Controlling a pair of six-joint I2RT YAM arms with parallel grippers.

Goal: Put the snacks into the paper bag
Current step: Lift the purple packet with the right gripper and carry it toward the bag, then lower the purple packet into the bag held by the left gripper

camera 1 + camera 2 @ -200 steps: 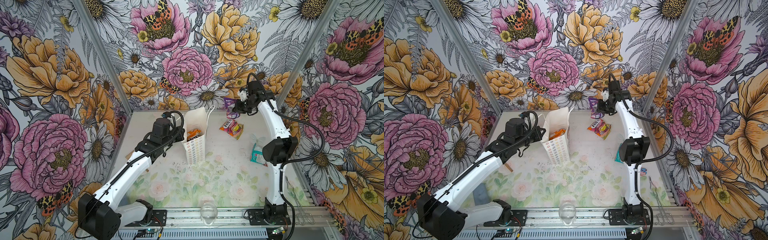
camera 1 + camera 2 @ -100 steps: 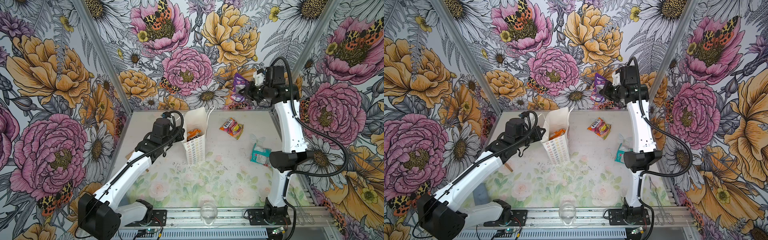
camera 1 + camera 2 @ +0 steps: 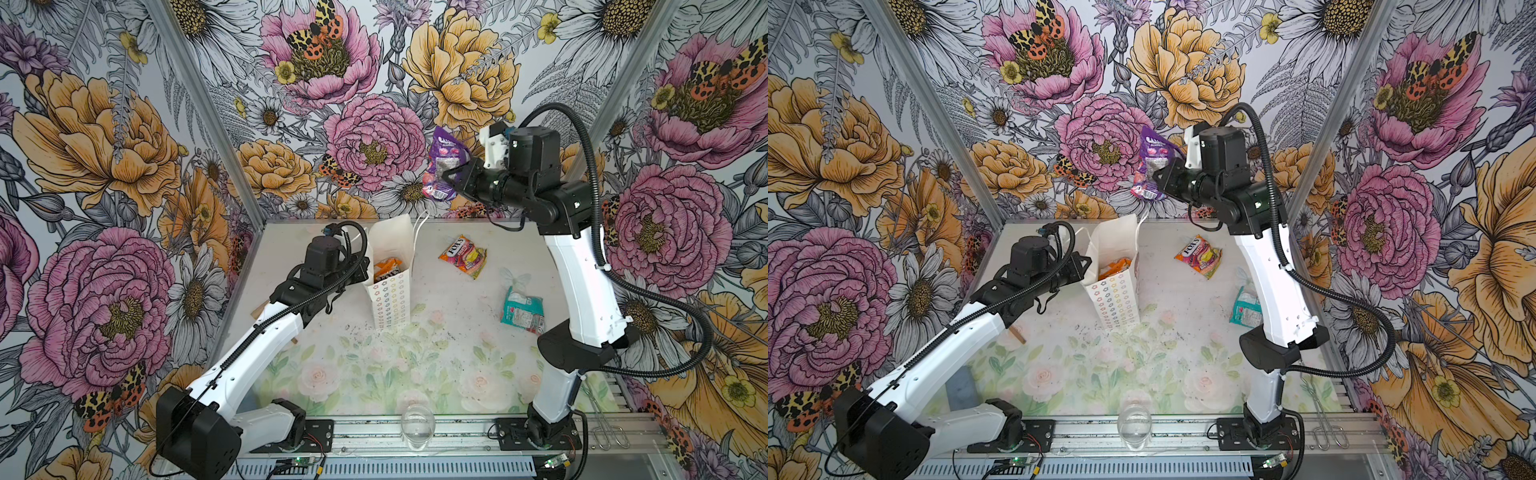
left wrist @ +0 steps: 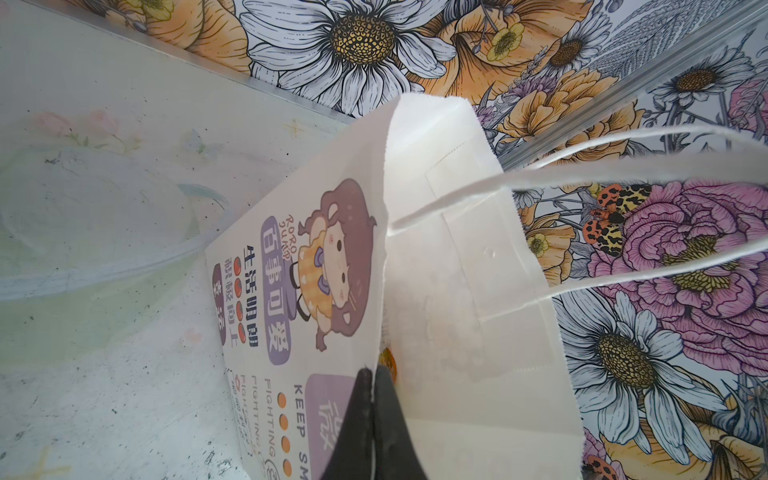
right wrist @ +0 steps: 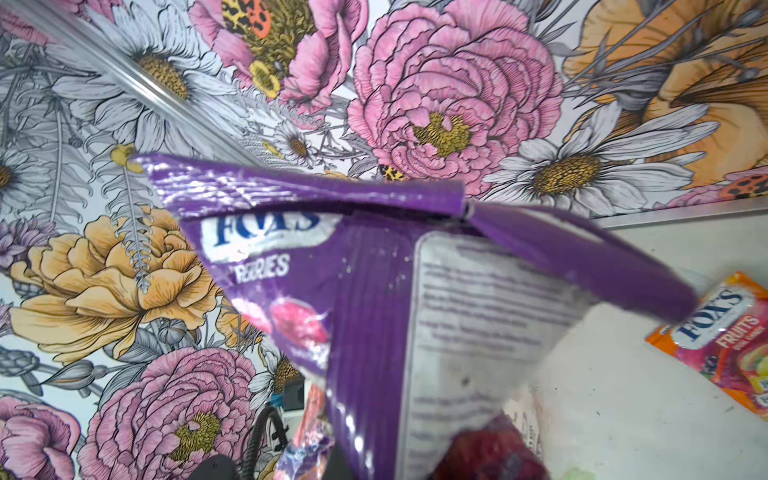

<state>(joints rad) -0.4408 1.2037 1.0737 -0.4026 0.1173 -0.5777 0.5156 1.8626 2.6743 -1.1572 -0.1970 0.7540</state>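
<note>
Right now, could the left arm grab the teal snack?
Probably not. Its pincer is shut on the rim of the paper bag, and the teal snack lies beyond the bag, close to the right arm.

the teal packet (image 3: 1246, 306) is half hidden behind the right arm (image 3: 1271, 282) in a top view. only the tops of the orange packets (image 3: 386, 268) show above the rim of the paper bag (image 3: 391, 300). in the right wrist view the purple packet (image 5: 374, 291) is blurred, its small print unreadable and its lower end cut off by the edge. a wooden piece (image 3: 1017, 333) is mostly hidden by the left arm (image 3: 963, 332).
</note>
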